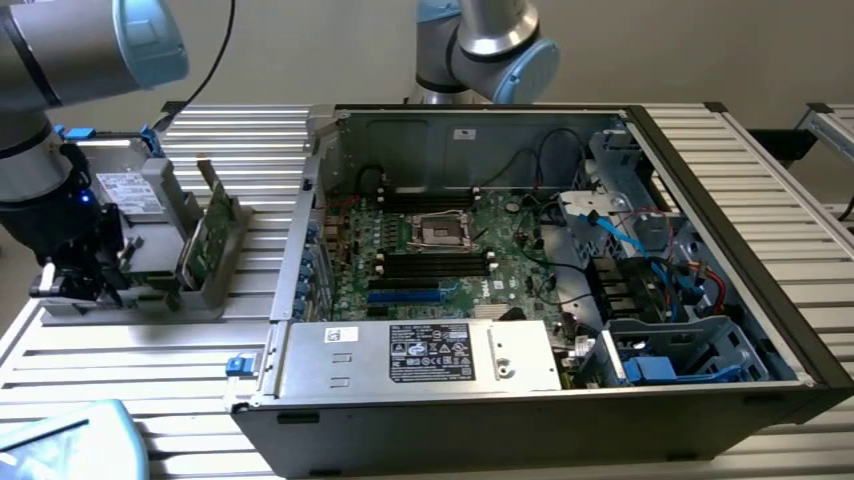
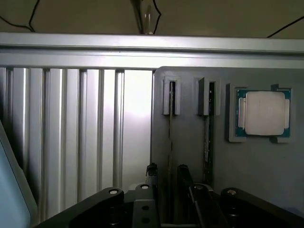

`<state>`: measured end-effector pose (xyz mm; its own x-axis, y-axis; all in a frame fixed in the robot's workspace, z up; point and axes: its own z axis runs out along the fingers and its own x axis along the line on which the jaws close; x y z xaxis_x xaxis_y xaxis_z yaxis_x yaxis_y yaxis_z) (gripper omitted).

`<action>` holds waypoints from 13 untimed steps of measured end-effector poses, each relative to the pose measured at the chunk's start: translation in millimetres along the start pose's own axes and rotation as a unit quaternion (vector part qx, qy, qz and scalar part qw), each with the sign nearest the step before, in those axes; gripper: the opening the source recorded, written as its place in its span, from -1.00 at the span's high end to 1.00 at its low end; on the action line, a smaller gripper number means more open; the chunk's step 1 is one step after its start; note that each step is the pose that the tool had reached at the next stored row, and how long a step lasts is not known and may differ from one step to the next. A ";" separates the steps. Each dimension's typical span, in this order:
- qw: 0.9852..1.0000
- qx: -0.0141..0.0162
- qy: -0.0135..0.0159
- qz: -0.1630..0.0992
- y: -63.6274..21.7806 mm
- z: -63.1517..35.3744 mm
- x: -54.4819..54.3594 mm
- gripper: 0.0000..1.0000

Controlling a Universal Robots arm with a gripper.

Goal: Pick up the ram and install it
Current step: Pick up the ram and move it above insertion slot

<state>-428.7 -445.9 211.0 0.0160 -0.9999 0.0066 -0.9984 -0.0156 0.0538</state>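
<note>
Ext view first. Your grey-and-blue robot arm (image 1: 54, 60) is over at the exterior view's left, with its black end effector (image 1: 87, 285) low over the grey slotted plastic holder (image 1: 211, 290) on the ribbed aluminium desk (image 1: 134, 350). A broad green card (image 1: 203, 235) stands upright in that holder, just beside the end effector on the exterior view's right. W/ the angle from here you can't read the fingers. The open black-and-grey computer case (image 1: 534, 430) lies next to the holder, and the big green motherboard (image 1: 494, 240) sits flat inside it. A second grey-and-blue arm (image 1: 487, 40) stands behind the case.

Wrist view now. You're looking straight down on the holder (image 2: 261, 180) and the desk (image 2: 61, 133) beside it. The end effector (image 2: 167, 173) is partly open, gripping nothing. The ram (image 2: 169, 137), a long thin green circuit-board stick, is seen edge-on and upright in its slot. It runs right btwn the two dark fingertips (image 2: 152, 172), and there's a gap showing on each side, so no contact. In the next slot over stands a second thin dark board (image 2: 207, 137), also edge-on and outside the fingers. Beyond that, a square silver processor chip (image 2: 263, 114) lies flat in its own recess of the holder, well apart from the end effector.
</note>
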 end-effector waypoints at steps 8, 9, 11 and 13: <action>1.000 0.001 -0.003 0.000 2.8 11.0 -0.8 0.38; 1.000 0.001 -0.004 0.000 2.8 11.8 -0.9 0.38; 1.000 0.001 -0.004 0.000 2.9 12.2 -1.1 0.38; 1.000 0.001 -0.004 0.000 2.9 12.6 -1.9 0.38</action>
<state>-432.3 -444.1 198.6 0.0159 -0.9999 -0.0012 -0.9985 -0.0159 0.0523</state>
